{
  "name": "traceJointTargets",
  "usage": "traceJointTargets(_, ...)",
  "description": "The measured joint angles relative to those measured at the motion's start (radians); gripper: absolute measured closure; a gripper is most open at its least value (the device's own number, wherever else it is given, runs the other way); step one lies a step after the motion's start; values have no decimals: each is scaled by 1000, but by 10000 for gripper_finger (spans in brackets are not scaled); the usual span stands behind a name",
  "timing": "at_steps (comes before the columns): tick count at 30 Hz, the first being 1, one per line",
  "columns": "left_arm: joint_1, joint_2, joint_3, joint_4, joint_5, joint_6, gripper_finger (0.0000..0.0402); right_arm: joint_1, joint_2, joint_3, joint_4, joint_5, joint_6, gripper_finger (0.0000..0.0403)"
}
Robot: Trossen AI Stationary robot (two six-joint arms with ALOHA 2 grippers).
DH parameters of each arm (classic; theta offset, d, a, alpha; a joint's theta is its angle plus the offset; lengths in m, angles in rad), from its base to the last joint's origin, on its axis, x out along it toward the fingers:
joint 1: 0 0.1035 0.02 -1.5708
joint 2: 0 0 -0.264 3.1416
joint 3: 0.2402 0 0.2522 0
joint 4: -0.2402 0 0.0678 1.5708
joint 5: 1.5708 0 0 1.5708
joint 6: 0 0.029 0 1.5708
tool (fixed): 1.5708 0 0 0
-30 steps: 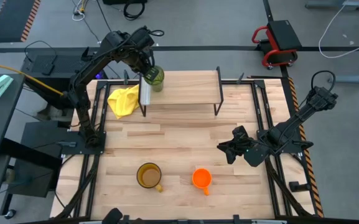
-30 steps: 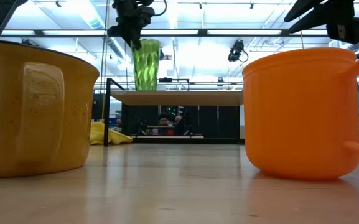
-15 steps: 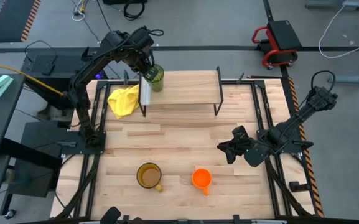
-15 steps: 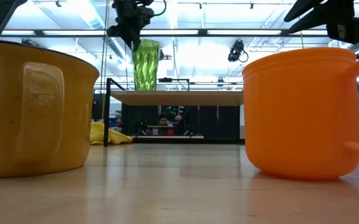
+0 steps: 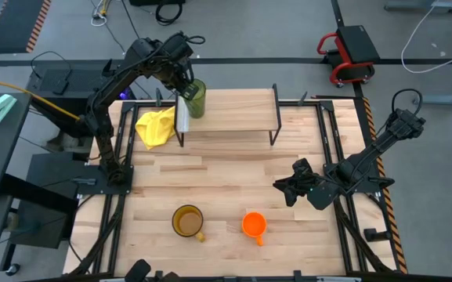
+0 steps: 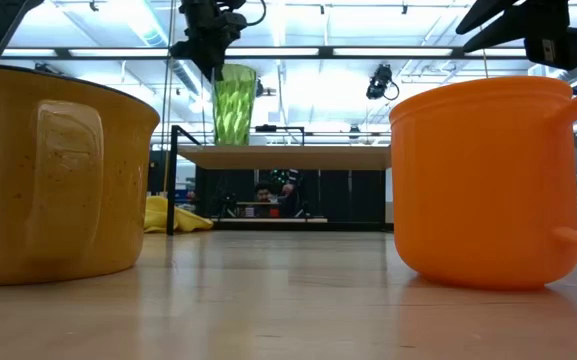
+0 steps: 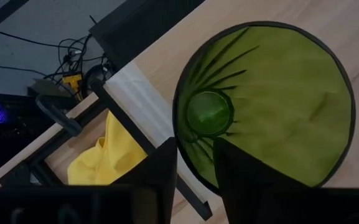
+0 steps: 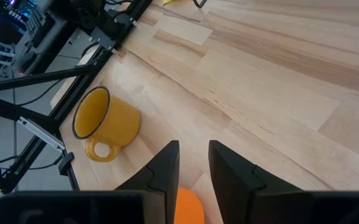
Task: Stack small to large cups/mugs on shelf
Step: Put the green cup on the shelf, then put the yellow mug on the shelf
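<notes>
The green tumbler [image 5: 195, 98] [image 6: 234, 105] stands upright on its base at the left end of the shelf's wooden top [image 5: 233, 110] [image 6: 288, 157]. My left gripper [image 7: 195, 146] [image 5: 183, 82] comes down on it from above, open. One finger is inside the tumbler's rim and one outside. The yellow-brown mug [image 5: 187, 222] [image 8: 107, 118] and the orange mug [image 5: 254, 224] [image 6: 483, 180] stand on the table near its front edge. My right gripper [image 5: 284, 190] [image 8: 193, 149] hovers open over the table, just beyond the orange mug, with nothing between its fingers. My left gripper has the tumbler's rim [image 7: 188, 163] between its spread fingers, one finger inside [image 7: 241, 171] and one outside, pointing steeply down. Whether either finger touches the wall, I cannot tell. The tumbler stands on the shelf by itself.
A yellow cloth [image 5: 155, 127] [image 7: 101, 158] lies on the table left of the shelf, by its black legs [image 5: 182, 133]. The rest of the shelf top, to the tumbler's right, is bare wood. Black frame rails [image 5: 331, 133] run along the table's sides.
</notes>
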Motion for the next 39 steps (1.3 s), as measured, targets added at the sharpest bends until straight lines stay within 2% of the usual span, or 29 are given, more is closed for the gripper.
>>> traceJointTargets(15,6,-12,0,22,24,0,240,0,0,0,1,0,3,309)
traceJointTargets(28,31,-167,-1,1,36,-49,238,0,0,0,1,0,3,309)
traceJointTargets(34,-54,-283,-1,0,66,-83,238,3,0,0,9,-57,3,309)
traceJointTargets(39,-184,-381,-1,0,49,-188,247,3,0,0,30,-87,3,309)
